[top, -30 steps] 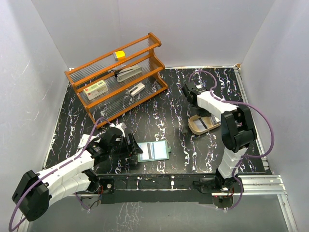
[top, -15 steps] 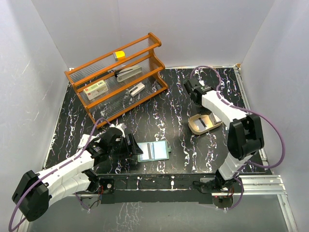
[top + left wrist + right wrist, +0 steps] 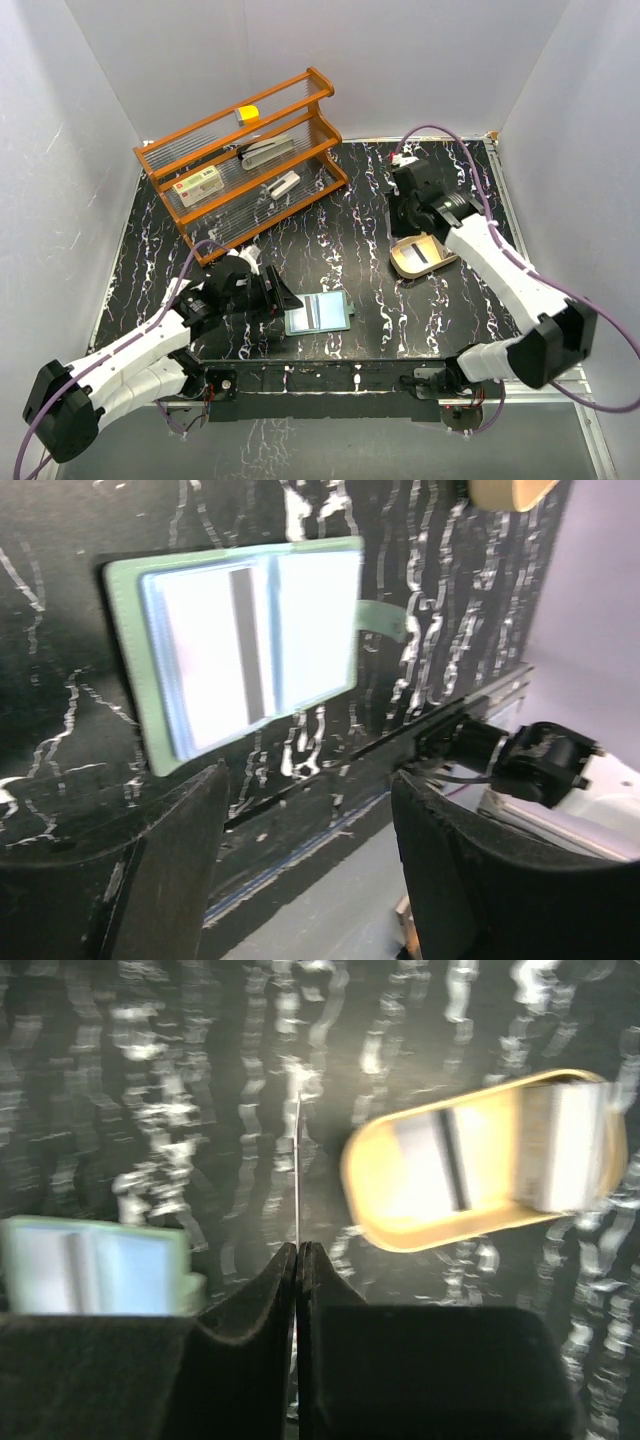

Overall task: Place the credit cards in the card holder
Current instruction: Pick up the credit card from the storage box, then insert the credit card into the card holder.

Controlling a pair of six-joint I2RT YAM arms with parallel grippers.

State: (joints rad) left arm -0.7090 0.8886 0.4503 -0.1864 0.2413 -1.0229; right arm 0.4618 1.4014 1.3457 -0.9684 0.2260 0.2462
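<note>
The card holder point(image 3: 318, 313) lies open near the table's front edge, green-rimmed and pale blue inside. A pale credit card with a dark stripe point(image 3: 232, 650) rests on its left half. My left gripper point(image 3: 284, 299) stands open just left of the card holder point(image 3: 250, 650), with nothing between its fingers point(image 3: 180, 860). My right gripper point(image 3: 298, 1246) is shut on a thin credit card point(image 3: 297, 1160) seen edge-on, above the table left of the tan tray. In the top view that gripper point(image 3: 406, 220) hangs just behind the tray. One more credit card lies in the tray.
The tan oval tray point(image 3: 402, 262) sits right of centre; its rim point(image 3: 480, 1235) shows in the right wrist view. An orange wooden rack point(image 3: 300, 95) with a white red-labelled box point(image 3: 197, 183) and small items stands at the back left. White walls close in three sides.
The right arm has swung its elbow out to the right, and its gripper has stayed near the tray's far side with the card. The left gripper edged slightly toward the card holder.
</note>
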